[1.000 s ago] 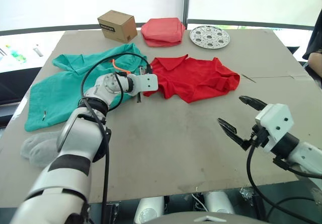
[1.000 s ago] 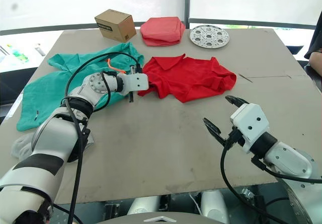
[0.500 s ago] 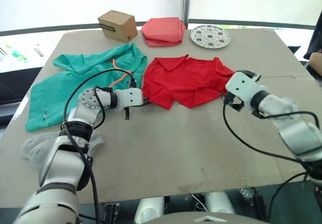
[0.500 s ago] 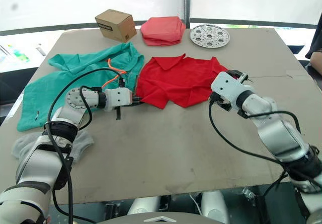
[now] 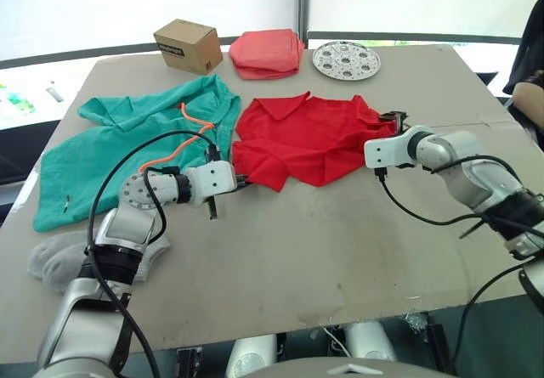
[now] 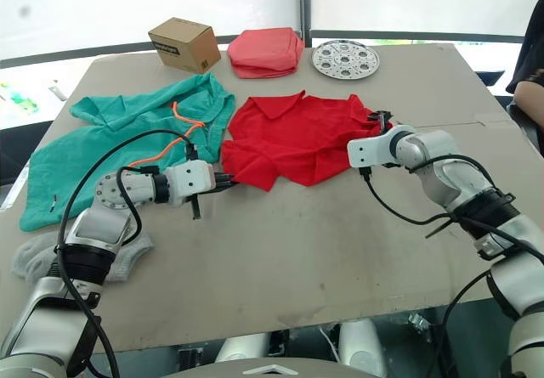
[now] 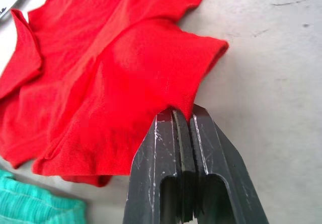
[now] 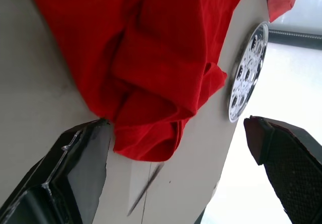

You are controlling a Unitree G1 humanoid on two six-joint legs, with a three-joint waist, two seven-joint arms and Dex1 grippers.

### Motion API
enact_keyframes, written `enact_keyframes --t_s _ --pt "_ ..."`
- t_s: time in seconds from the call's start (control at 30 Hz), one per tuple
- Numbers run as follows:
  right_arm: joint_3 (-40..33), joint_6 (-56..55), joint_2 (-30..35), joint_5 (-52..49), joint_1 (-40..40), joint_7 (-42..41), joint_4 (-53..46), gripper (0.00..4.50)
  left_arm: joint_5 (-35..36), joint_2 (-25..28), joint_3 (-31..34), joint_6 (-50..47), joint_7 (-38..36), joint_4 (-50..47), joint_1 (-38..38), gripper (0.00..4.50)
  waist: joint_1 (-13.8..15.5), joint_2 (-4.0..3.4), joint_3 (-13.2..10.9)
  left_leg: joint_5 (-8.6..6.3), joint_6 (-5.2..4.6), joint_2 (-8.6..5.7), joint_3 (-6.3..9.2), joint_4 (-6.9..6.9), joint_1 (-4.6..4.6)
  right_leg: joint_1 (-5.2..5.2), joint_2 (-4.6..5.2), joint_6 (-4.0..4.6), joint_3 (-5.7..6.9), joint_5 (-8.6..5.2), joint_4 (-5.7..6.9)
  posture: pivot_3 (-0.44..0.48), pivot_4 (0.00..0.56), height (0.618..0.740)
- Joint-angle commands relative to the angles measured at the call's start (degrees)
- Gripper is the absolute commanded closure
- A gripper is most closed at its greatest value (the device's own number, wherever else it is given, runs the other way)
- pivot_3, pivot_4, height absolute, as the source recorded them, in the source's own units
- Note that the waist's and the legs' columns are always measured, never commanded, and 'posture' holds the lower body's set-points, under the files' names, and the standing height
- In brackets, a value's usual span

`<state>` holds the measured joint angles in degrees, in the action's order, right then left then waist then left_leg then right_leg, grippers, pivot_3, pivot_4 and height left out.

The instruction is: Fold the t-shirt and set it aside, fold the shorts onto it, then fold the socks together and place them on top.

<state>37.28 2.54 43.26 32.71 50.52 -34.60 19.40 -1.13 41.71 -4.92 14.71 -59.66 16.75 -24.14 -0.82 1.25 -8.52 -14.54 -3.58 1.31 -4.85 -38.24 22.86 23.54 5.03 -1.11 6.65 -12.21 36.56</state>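
The left end effector [image 7: 182, 133] is pinching a corner of the crumpled bright red cotton t-shirt [image 5: 310, 138], lying mid-desk [image 5: 340, 251] toward the far edge. The right end effector [image 8: 176, 148] is hovering spread wide at the opposite sleeve. With so little cloth pinched, it's risking slipping free.

Lab-like test room: bare grey table [image 5: 340, 251], cardboard box [image 5: 184, 45], bright windows [image 5: 408, 0].
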Motion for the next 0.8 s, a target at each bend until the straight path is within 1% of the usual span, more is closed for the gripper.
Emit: enact_keyframes --t_s 0.03,0.2,0.3,0.37,0.53,0.67,0.77,0.8 --pt "-2.25 -4.89 -1.58 1.83 2.89 1.36 4.14 0.00 1.39 1.21 2.24 -1.56 1.83 -4.64 1.72 4.49 0.07 -0.03 -0.01 0.00 0.01 0.00 0.02 0.01 0.00 0.00 0.00 0.00 -0.03 0.00 0.00 0.000 0.150 0.736" --pt "-5.04 -7.47 -3.97 0.70 2.76 1.70 4.04 0.00 1.77 1.85 3.08 -4.29 3.11 -8.62 3.87 4.49 0.08 -0.07 -0.04 0.00 0.02 0.00 0.02 0.03 0.01 0.00 0.05 0.01 -0.13 0.00 0.00 0.000 0.150 0.736" --pt "-7.60 -7.59 -4.17 -1.19 1.48 -0.09 1.30 0.00 1.91 2.11 3.42 -5.65 3.50 -10.31 4.69 4.49 0.14 -0.08 -0.03 0.00 0.02 0.00 0.02 0.02 0.00 -0.01 0.07 0.01 -0.15 0.00 0.00 0.000 0.150 0.736" --pt "-8.25 -9.31 -4.10 -0.82 0.65 0.76 1.13 0.00 1.89 2.10 3.43 -6.27 3.75 -10.76 4.82 4.49 0.15 -0.08 -0.03 0.00 0.02 0.00 0.02 0.02 0.00 -0.01 0.09 0.01 -0.16 0.00 0.00 0.000 0.150 0.736" --pt "-8.52 -12.83 -4.80 1.36 0.08 3.71 4.02 0.00 1.65 1.70 2.90 -7.04 4.24 -10.88 4.38 4.49 0.07 -0.09 -0.03 0.00 0.02 -0.01 0.00 0.02 -0.01 -0.01 0.09 0.01 -0.16 0.00 -0.01 0.000 0.150 0.736" --pt "-7.42 -15.94 -4.92 3.77 0.87 4.88 8.46 0.00 1.72 1.60 2.75 -6.71 4.19 -10.16 4.04 4.49 0.06 -0.09 -0.03 0.00 0.03 0.00 -0.06 0.03 -0.04 -0.01 0.07 0.01 -0.21 0.00 0.00 0.000 0.150 0.736" --pt "-7.74 -16.55 -5.73 3.77 1.28 3.55 10.33 0.00 1.61 1.66 2.66 -6.45 4.07 -9.76 3.74 4.49 0.02 -0.09 -0.03 0.00 0.03 0.00 -0.08 0.04 -0.04 -0.01 0.07 0.01 -0.23 0.00 -0.01 0.000 0.150 0.736" --pt "-8.50 -15.65 -6.03 2.41 0.78 1.66 9.53 0.00 1.65 1.68 2.65 -6.87 4.05 -10.22 3.61 4.49 0.02 -0.10 -0.04 0.00 0.03 0.00 -0.09 0.04 -0.04 -0.01 0.07 0.01 -0.23 0.00 -0.01 0.000 0.150 0.736"
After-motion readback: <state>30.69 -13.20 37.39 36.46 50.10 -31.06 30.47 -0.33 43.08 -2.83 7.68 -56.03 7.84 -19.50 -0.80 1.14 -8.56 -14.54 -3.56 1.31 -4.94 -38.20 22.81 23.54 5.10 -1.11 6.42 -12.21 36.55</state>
